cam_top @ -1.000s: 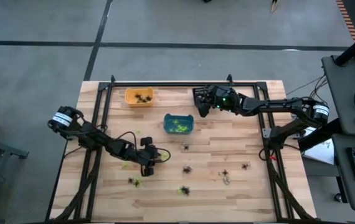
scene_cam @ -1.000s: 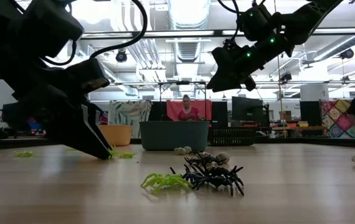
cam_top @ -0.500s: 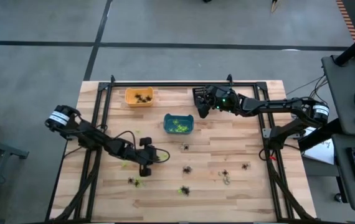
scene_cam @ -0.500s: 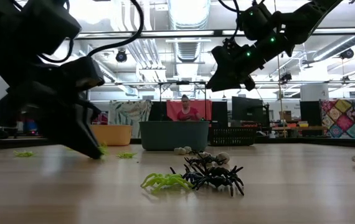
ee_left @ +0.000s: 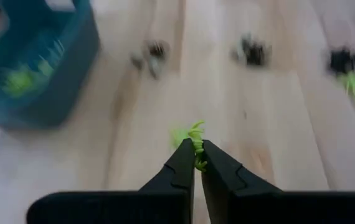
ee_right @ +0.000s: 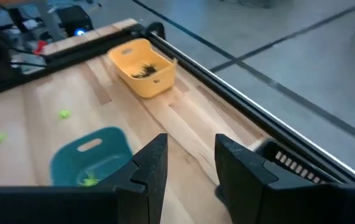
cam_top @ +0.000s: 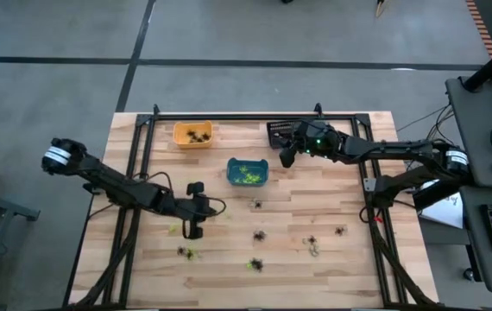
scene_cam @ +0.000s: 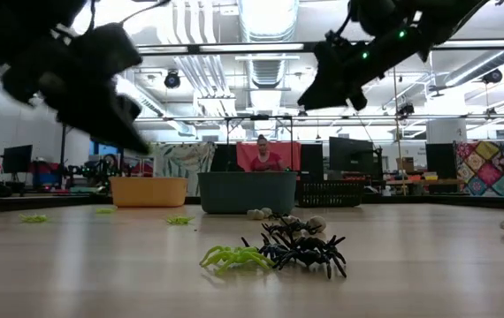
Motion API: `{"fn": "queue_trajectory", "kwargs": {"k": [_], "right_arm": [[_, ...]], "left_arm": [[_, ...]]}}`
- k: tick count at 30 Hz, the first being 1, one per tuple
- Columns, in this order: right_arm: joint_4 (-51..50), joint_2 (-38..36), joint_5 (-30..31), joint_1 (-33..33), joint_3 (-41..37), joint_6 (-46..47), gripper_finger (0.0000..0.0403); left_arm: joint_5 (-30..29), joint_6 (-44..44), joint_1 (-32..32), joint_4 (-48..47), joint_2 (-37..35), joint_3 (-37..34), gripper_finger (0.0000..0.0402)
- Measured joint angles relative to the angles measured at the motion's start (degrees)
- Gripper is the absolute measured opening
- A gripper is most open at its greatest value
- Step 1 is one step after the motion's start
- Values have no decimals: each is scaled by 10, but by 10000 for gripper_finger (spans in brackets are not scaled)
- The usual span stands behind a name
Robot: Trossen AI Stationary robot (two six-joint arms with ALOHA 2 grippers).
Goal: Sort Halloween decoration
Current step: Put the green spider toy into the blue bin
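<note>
The Halloween decoration is a scatter of tiny spiders on the wooden table, among them a black one, a lime green one and a dark one. My left gripper hangs above the table's left middle, shut on a lime green spider. My right gripper hovers open over the far side, between the teal bin and the black bin, with nothing between its fingers. My left gripper pinches the lime green spider's body between its two fingers, at their free ends. Its green legs stick out past the tips. The fingers slant downward from the table's left side. The spider is lifted clear of the table.
An orange bin with dark pieces stands at the far left, and the teal bin holds green pieces. More spiders lie toward the right and near edge. A person is beyond the table's far edge.
My left gripper has taken hold of the lime green spider on the table and risen with it, drawing back a little toward the table's left edge; the spider is now lifted clear. My right gripper has drifted slightly up and toward the right.
</note>
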Motion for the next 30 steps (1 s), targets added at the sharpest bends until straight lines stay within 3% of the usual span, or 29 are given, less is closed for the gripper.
{"fn": "queue_trajectory", "kwargs": {"k": [12,17,21,25,30], "right_arm": [[-21,-55,0,63,0,-60,116],[-40,-65,0,74,0,-66,116],[-62,-65,2,74,-1,-71,118],[-65,-64,2,74,-1,-84,118],[-64,-64,2,73,-1,-114,114]], "left_arm": [[-7,201,106,4,-17,76,0],[52,253,181,5,7,104,0],[68,271,239,5,44,127,0],[125,282,288,4,99,156,0],[170,305,320,3,183,208,0]]}}
